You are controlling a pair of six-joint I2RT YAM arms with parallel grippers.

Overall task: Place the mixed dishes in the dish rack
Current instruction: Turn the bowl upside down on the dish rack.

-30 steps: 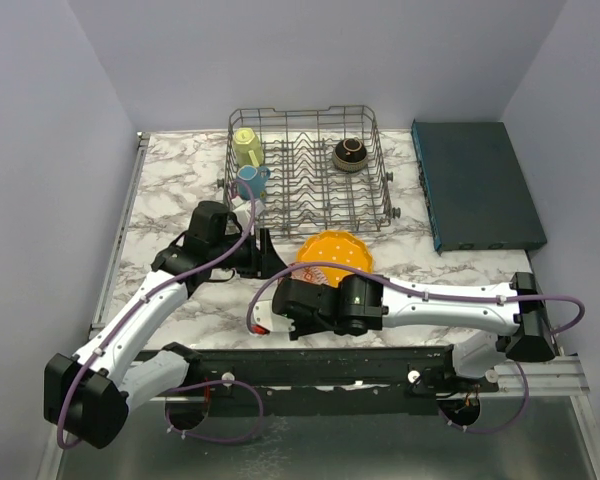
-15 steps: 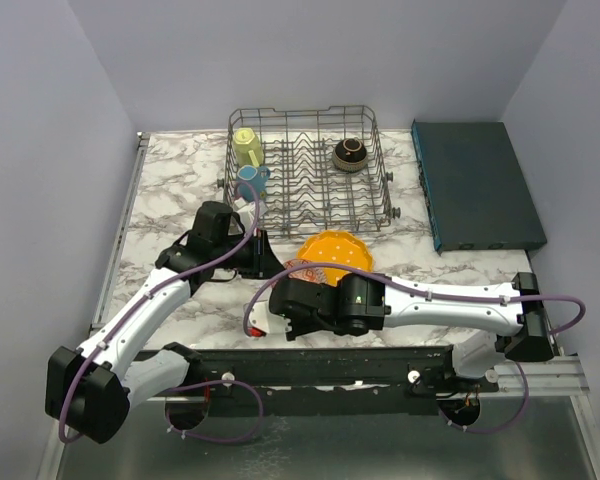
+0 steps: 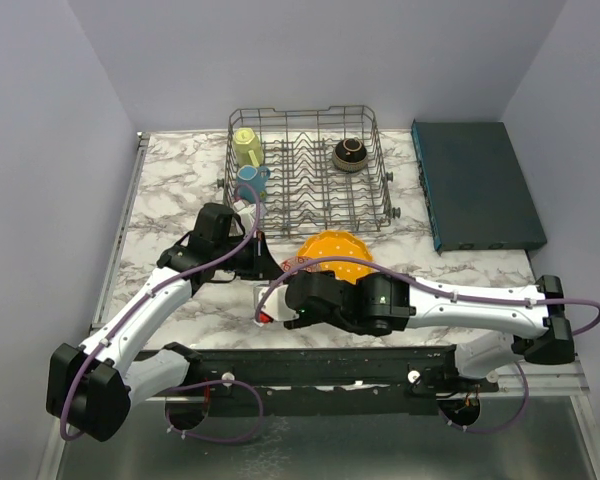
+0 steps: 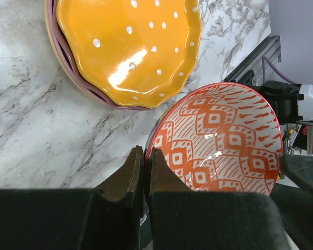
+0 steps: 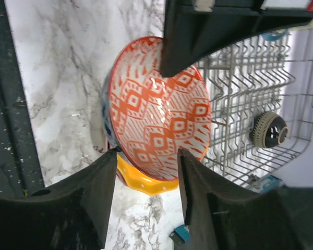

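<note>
**Just in front of the dish rack (image 3: 305,170): red-patterned bowl (image 4: 219,140) gripped by its rim**

Off the dish rack's near-left corner, the left end effector (image 4: 145,154) has both fingers pressed together on the rim of the red-patterned bowl, with the rim caught between them. The bowl's patterned inside faces the right wrist camera. From overhead only a sliver of it shows between the two arms. The right end effector (image 5: 147,152) sits on the side of the bowl away from the rack. Its fingers are spread wide, one to either side of the bowl's lower edge, and whether they touch it cannot be told. In the right wrist view a blue-marked edge shows close behind the bowl's rim, too little of it to say what it is.

Beside the bowl, in front of the middle of the rack's near wall, lies the orange plate (image 4: 130,47), white-dotted and scalloped. It is stacked on a pink plate (image 4: 68,70) whose rim shows beneath it. Both lie flat on the marbled surface (image 3: 170,180), close to the rack.

Three dishes sit inside the rack:
- The yellow mug (image 3: 246,147) is in the far-left corner.
- The blue mug (image 3: 251,180) is just nearer than it, along the same left wall.
- The dark brown bowl (image 3: 350,153) is among the tines toward the far-right corner.

To the right of the rack, apart from it, lies a flat dark teal box (image 3: 475,185).
</note>
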